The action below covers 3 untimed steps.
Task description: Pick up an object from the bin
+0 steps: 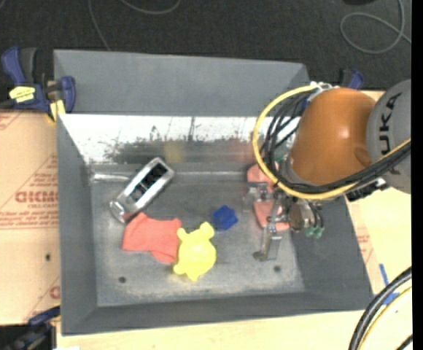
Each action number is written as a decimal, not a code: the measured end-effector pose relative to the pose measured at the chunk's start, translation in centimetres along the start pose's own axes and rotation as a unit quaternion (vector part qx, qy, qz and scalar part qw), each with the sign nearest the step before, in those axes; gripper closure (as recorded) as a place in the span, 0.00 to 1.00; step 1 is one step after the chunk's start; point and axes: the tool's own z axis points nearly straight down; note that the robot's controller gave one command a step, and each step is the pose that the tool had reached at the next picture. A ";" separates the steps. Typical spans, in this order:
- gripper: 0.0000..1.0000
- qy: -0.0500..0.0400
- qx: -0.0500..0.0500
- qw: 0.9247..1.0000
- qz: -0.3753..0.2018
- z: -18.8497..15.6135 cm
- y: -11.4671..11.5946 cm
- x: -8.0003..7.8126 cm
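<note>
My gripper (268,243) hangs low over the right part of the bin floor, its metal tip close to the floor. A pink thing (257,174) lies right behind it by the back wall, partly hidden under the arm; more pink shows beside the gripper's body. A small blue piece (224,218) lies on the floor just left of the gripper, apart from it. Further left sits a yellow soft toy (195,253), resting against a salmon-red cloth (150,235).
A silver and black stapler-like tool (143,187) lies slanted at the back left of the bin. The arm with its orange cover and cables hides the bin's right back corner. Bare floor shows along the front wall.
</note>
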 end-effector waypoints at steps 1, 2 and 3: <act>0.00 -0.004 0.000 1.000 0.000 -0.4 0.0 -0.1; 0.00 -0.006 0.000 1.000 -0.016 3.8 5.4 -2.1; 0.00 -0.001 -0.001 0.998 -0.059 5.9 8.5 -1.4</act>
